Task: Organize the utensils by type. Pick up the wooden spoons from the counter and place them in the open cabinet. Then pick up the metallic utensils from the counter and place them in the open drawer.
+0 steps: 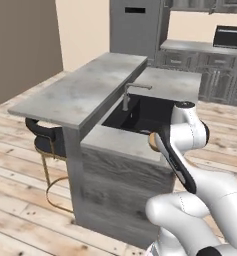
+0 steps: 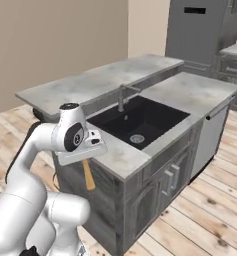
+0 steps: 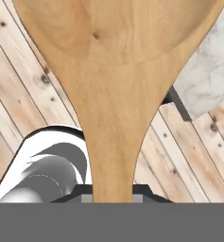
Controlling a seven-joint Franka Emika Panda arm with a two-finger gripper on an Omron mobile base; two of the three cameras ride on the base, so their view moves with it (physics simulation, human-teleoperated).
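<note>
Item: my claw [image 3: 112,199] is gripping one wooden spoon [image 3: 114,94] by the handle, its bowl pointing toward 12 o'clock in the hand view. Plank floor [image 3: 33,94] is lying beneath; the marbled tabletop [image 3: 205,75] corner is showing at 3 o'clock.

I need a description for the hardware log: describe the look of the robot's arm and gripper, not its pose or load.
The arm is made of glossy white rounded shells, with fat cylindrical joints capped in dark grey or black discs. A black strip runs along one link in the left base view. The hand at the gripper is a flat white block with dark details. No loose cables or readable markings show.
</note>
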